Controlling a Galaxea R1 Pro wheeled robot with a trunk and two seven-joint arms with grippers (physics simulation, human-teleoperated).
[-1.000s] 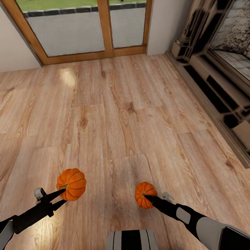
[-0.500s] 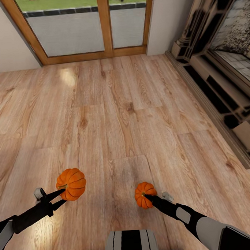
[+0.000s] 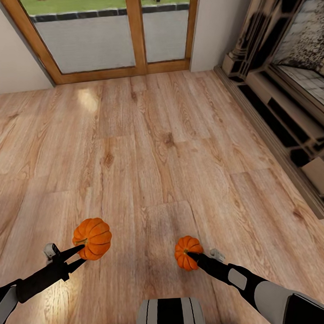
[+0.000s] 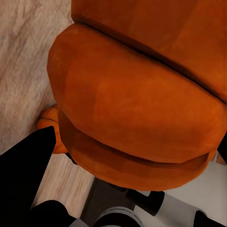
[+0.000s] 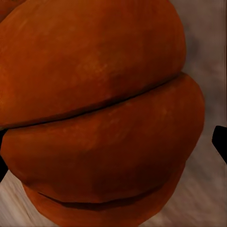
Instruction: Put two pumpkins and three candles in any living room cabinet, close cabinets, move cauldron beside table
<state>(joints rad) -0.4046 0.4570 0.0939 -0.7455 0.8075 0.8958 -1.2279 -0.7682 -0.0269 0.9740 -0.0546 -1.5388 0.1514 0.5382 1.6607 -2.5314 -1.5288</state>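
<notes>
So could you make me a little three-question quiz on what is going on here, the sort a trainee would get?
1. True or false: each tool, the left tool and the right tool, holds a round ribbed orange pumpkin.
2. Which looks bigger in the head view: the left tool's pumpkin or the right tool's pumpkin?
3. The carved fireplace stands along which side of the wood-plank floor: A) the robot's left, B) the robot's right, C) under the glass doors?

Key: 1 true; 2 the left tool's pumpkin; 3 B.
</notes>
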